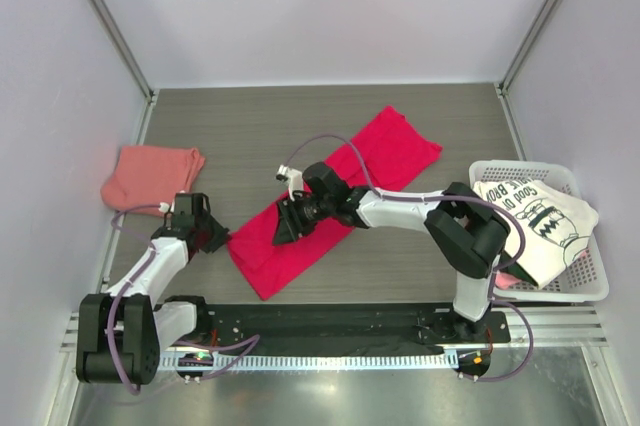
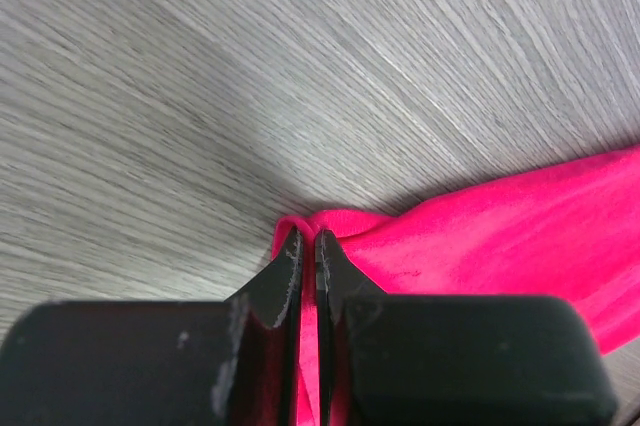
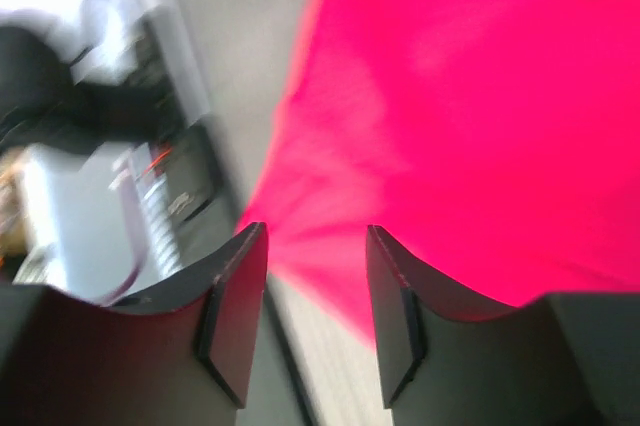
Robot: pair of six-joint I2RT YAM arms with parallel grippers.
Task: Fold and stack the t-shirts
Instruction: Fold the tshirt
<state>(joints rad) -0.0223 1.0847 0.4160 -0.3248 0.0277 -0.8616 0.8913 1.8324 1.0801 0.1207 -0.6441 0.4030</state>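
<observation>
The crimson-magenta t-shirt (image 1: 335, 196) lies as a long diagonal strip across the middle of the table. My left gripper (image 1: 210, 234) is shut on its near-left edge; the left wrist view shows cloth pinched between the fingers (image 2: 308, 246). My right gripper (image 1: 284, 229) is open and empty, hovering over the shirt's near-left part; the right wrist view shows the shirt (image 3: 470, 116) beneath its fingers (image 3: 240, 276). The salmon-pink t-shirt (image 1: 150, 174) lies folded at the far left. The white t-shirt with black print (image 1: 535, 221) sits in the basket.
A white plastic basket (image 1: 592, 281) stands at the right edge. Enclosure walls and metal posts bound the table on three sides. A metal rail (image 1: 340, 346) with the arm bases runs along the near edge.
</observation>
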